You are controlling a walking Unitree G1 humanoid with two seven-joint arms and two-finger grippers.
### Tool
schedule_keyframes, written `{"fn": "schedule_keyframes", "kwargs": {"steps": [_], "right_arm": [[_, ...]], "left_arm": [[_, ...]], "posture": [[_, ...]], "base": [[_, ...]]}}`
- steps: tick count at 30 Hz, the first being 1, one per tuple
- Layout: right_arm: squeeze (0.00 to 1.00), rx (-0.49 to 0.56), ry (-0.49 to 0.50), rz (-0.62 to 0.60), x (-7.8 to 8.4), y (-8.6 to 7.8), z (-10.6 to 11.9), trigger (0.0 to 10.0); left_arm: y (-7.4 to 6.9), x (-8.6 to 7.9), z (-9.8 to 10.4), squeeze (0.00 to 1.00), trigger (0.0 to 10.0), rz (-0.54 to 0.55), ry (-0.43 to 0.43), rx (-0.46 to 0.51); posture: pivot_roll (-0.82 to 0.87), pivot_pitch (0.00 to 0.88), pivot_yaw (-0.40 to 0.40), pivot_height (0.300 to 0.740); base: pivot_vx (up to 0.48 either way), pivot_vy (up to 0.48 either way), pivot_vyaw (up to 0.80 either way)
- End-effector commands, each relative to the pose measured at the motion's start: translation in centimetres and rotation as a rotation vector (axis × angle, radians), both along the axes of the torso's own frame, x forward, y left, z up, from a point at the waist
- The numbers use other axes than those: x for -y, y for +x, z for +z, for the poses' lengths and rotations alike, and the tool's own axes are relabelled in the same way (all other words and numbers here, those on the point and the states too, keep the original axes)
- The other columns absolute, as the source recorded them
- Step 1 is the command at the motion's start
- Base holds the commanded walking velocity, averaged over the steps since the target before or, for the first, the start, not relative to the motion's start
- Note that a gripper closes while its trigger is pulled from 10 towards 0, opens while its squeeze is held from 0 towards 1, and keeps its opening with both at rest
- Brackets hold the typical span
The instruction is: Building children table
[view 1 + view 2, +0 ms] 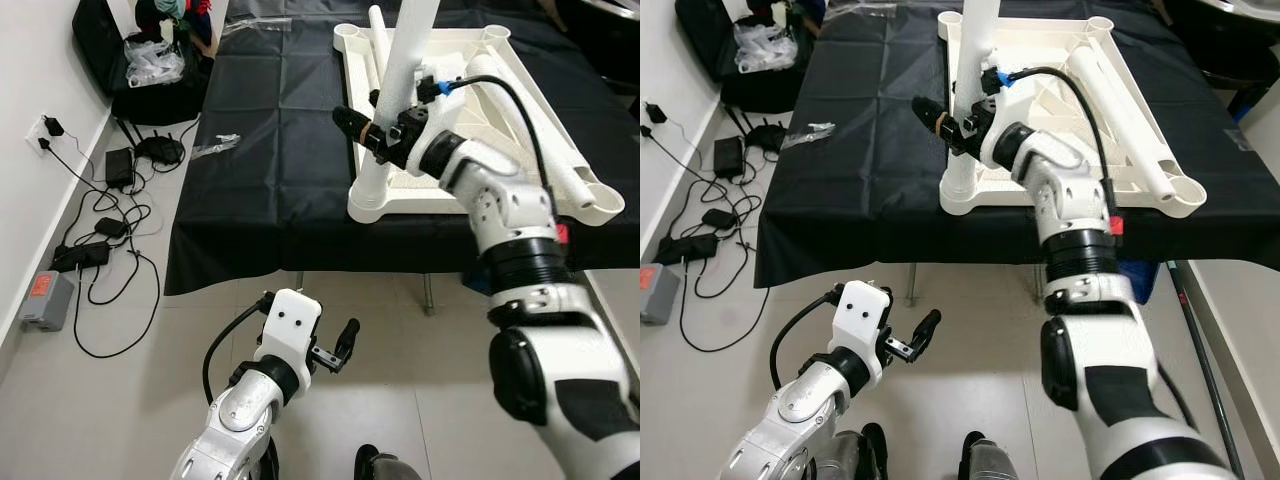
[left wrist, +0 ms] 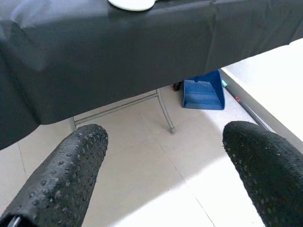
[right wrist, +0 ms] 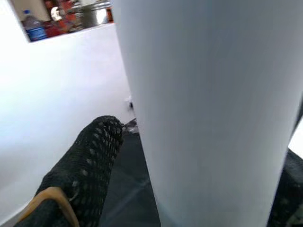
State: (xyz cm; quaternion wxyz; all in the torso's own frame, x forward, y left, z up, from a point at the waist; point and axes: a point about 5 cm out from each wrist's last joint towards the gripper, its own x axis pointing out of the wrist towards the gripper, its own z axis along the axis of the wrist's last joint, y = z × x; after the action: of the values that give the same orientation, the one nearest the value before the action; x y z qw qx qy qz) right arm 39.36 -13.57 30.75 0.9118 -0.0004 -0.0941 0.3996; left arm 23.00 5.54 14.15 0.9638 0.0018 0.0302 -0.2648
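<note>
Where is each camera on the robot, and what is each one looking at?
Left eye view: head, looking down at the tabletop on the black cloth; both arms show.
Right eye view: head, same scene from slightly to the right.
Left wrist view: low left arm, past its open fingers at the floor and a dustpan.
Right wrist view: right arm, close on the leg.
Shared: the right gripper around the upright leg in both eye views.

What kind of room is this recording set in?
Probably a spare room or workspace in a home: a tiled floor, a folding table under a black cloth, a wall socket with chargers and cables trailing below, and bags heaped in the corner.
</note>
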Motion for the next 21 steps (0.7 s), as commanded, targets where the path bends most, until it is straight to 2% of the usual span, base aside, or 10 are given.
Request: {"fn": "schedule_keyframes", "kwargs": {"steps": [1,4,14,15,16,21], "right_arm": [[0.00,0.020,-0.008,0.097,-1.0,-0.2,0.3,10.0],[0.00,0.033,-0.005,0.149,-1.3,-0.2,0.6,10.0],[0.00,0.027,0.049,0.163,-2.0,0.6,0.8,10.0],[0.00,0.026,0.064,0.152,-2.3,0.8,0.9,9.4],[0.00,0.026,0.074,0.143,-2.5,0.9,0.9,0.0],[0.00,0.028,0.070,0.099,-2.2,1.2,1.0,0.0]], "left_arm": [[-0.1,-0.1,-0.4,0.00,10.0,0.002,0.009,-0.020],[-0.1,0.0,-0.3,0.00,10.0,0.004,0.009,-0.020],[-0.2,0.1,-0.3,0.00,10.0,0.004,0.006,-0.019],[-0.2,0.1,-0.2,0.00,10.0,0.004,0.005,-0.018],[-0.2,0.1,-0.2,0.00,10.0,0.004,0.005,-0.016],[-0.2,0.2,-0.1,0.00,10.0,0.007,0.005,-0.014]], "posture": [[0.16,0.244,-0.038,0.740],[0.16,0.246,-0.041,0.740],[0.17,0.248,-0.047,0.740],[0.16,0.252,-0.046,0.740],[0.16,0.259,-0.044,0.740],[0.16,0.269,-0.046,0.740]], "base": [[0.000,0.000,0.00],[0.000,0.000,0.00],[0.000,0.000,0.00],[0.000,0.000,0.00],[0.000,0.000,0.00],[0.000,0.000,0.00]]}}
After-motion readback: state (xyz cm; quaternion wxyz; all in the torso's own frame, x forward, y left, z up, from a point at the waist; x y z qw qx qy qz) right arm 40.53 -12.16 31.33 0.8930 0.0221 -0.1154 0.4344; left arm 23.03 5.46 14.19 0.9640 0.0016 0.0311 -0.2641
